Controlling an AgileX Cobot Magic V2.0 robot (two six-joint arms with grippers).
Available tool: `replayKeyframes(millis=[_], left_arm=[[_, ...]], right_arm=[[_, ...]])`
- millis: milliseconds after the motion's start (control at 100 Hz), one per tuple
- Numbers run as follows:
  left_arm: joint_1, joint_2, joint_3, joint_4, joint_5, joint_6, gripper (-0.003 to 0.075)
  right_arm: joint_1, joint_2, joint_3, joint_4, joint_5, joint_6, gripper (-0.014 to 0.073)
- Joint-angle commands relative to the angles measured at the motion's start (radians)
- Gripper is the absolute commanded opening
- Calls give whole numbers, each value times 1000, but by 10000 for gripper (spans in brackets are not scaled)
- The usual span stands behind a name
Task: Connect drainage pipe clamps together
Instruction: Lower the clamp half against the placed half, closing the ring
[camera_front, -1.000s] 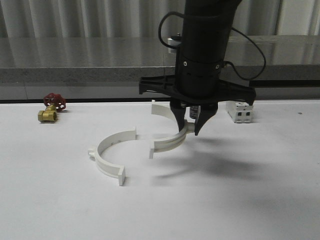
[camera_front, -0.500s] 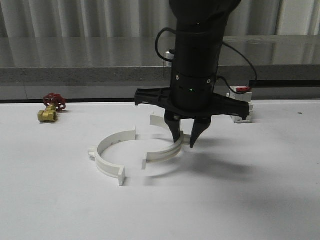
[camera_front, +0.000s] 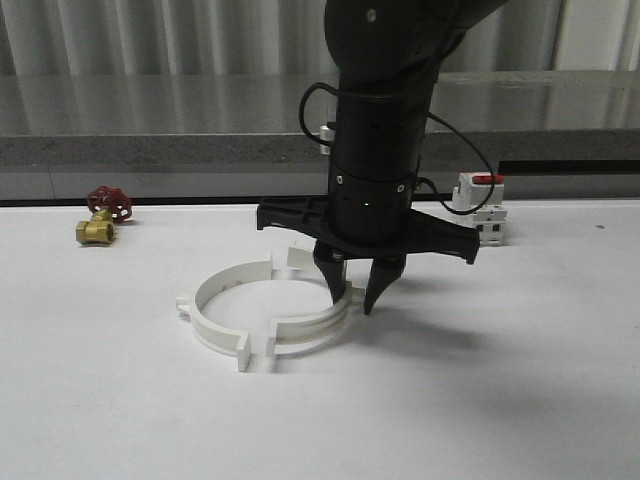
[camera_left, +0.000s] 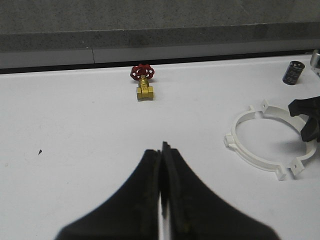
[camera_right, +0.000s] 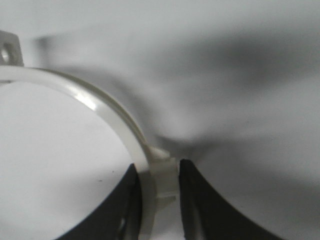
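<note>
Place: robotics lab or test bench, not a home.
Surface: plain white table (camera_front: 120, 420), bare and evenly lit.
Backdrop: grey speckled stone ledge (camera_front: 150, 110) under pale corrugated wall panelling (camera_front: 200, 35).
Hardware laid out: brass valve with red handwheel (camera_front: 102, 217), white boxy switch with red top (camera_front: 482, 205), white plastic pipe clamps (camera_front: 262, 315), small dark capacitor (camera_left: 291, 72).

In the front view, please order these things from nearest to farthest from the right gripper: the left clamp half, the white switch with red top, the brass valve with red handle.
From the right gripper:
1. Left clamp half, just to its left on the table.
2. White switch with red top, behind it to the right.
3. Brass valve with red handle, far left near the table's back edge.
</note>
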Motion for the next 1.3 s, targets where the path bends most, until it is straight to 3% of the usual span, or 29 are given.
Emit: replayKeyframes(millis=[0, 1290], left_arm=[[2, 7, -27, -9, -73, 0, -21], [2, 7, -27, -9, -73, 0, -21]], right_arm=[[1, -60, -31, -3, -29, 2, 78], [2, -42, -31, 91, -56, -63, 78]])
